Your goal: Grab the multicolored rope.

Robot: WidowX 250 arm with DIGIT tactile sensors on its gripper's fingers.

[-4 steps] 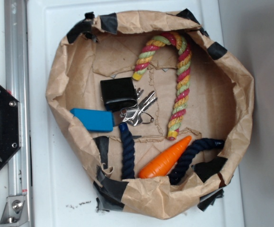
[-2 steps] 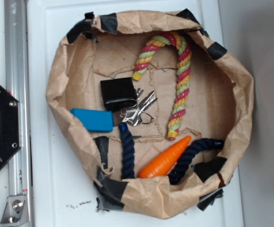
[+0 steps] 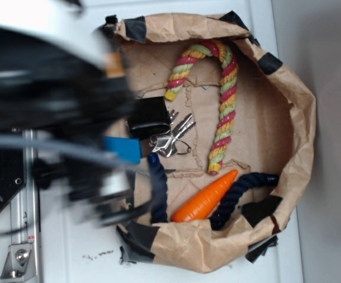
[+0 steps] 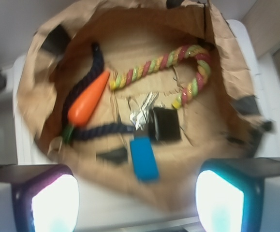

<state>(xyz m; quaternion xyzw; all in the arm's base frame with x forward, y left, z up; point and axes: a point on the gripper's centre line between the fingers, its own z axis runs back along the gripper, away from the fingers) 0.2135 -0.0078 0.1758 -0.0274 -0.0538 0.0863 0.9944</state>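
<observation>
— What's the biggest thing you can see from where you stand?

— The white worktop, and on it a crumpled brown paper bag rolled down into a shallow nest, patched with black tape. The robot arm is a big dark blur over the bag's left side in the exterior view, so I can't make out any detail on it.

— And the jaws?

— The gripper shows only in the wrist view: two fingertips at the bottom corners, set wide apart, nothing between them. They hang above the bag's near edge, well clear of everything inside.

— Where's the multicolored rope?

— The multicolored rope lies flat on the bag's floor, bent like a cane. Its hooked end curls along the upper wall in the exterior view, and the long straight leg runs down to end just beside the carrot's tip. Nothing rests on it.

— What else is in there?

— A dark navy rope looping along the lower edge, partly tucked under the paper, with an orange toy carrot lying between its two visible stretches. Then a black box, a blue block half hidden by the arm, and smallest, a bunch of keys touching the black box.
</observation>
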